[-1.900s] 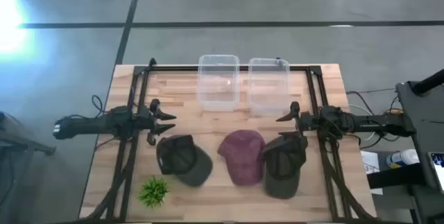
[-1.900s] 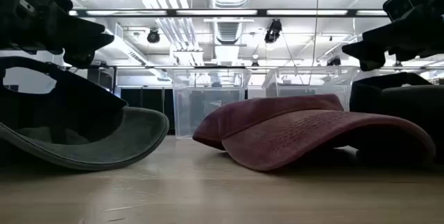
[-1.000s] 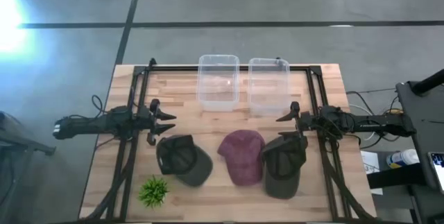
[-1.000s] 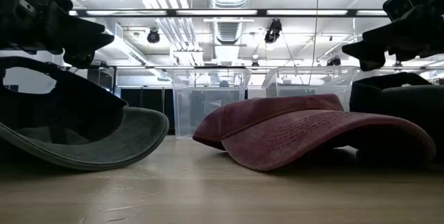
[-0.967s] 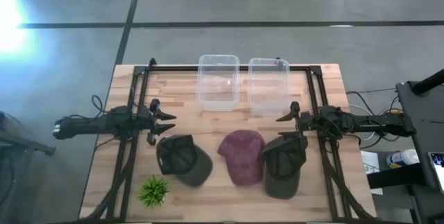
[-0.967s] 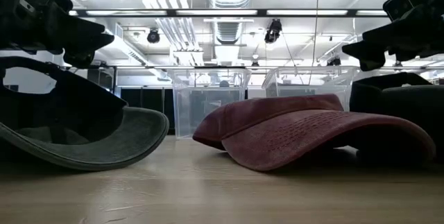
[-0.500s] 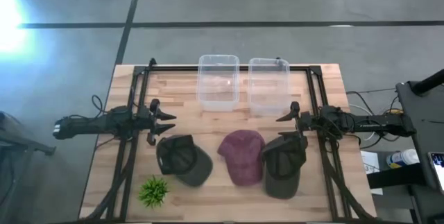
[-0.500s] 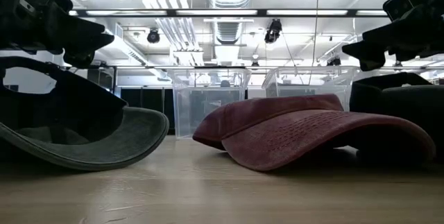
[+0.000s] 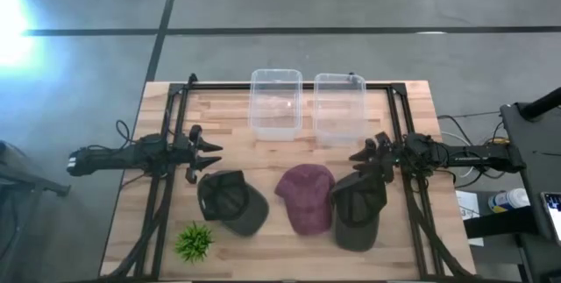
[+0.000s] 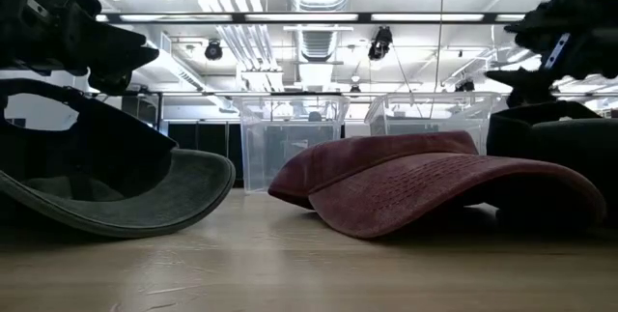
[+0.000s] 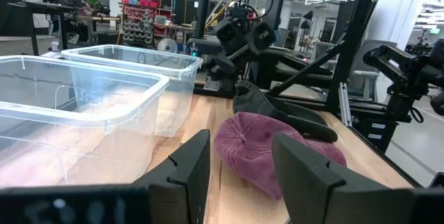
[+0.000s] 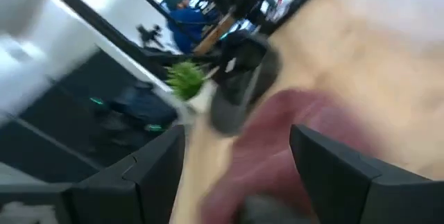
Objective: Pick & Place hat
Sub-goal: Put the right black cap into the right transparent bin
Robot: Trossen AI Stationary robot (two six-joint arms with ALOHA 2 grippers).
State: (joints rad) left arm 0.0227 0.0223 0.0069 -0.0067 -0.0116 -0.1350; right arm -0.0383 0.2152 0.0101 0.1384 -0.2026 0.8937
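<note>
Right gripper [image 9: 366, 157]: fingers spread, grasping nothing, just above the dark hat [image 9: 358, 208].
Maroon hat [image 9: 305, 197]: beside it, inward.
Left gripper [image 9: 207, 153]: parted, behind the olive hat [image 9: 231, 201].
Bins [image 9: 277, 103]: beyond.

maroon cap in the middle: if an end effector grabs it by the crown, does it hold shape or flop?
The maroon cap will probably flop at the crown: in the low view the fabric sags and looks soft and washed. Its brim likely stays stiffer, since it keeps a smooth curved arc over the table. It is probably light, and may drag rather than slide cleanly if pushed on the wood.
</note>
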